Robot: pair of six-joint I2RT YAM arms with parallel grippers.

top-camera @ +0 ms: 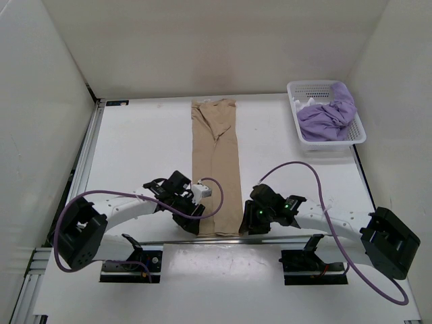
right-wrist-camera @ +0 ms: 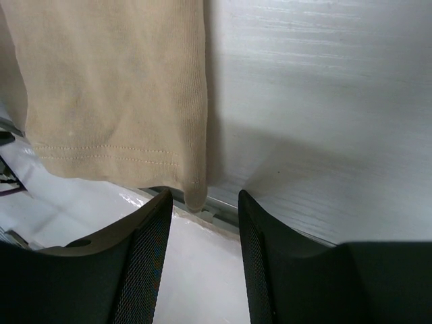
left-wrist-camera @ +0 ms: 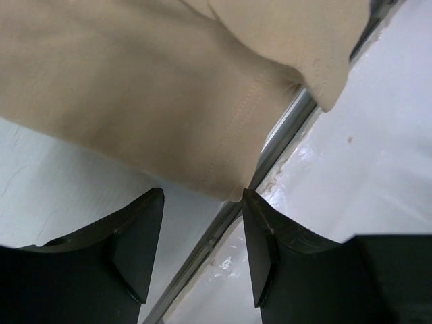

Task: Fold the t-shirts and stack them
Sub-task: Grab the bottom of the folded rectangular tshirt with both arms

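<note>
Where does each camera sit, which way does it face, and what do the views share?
Top external: above and behind the arms, looking down at the table, tan shirt and basket; both arms show.
Left wrist: on the left arm, facing the shirt's near hem; open left gripper shows.
Right wrist: same from the right arm; open right gripper shows.
All share the tan shirt's near hem.

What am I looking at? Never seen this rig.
Two robot arms are bolted at the near edge of a white table, each with a two-finger gripper. The wide picture comes from a fixed overhead camera; the close-ups come from wrist cameras looking out between the black jaws. A tan t-shirt, folded into a long strip, lies mid-table; a lavender shirt sits in a white basket far right. The left gripper and right gripper stand open at the strip's near corners, holding nothing.
</note>
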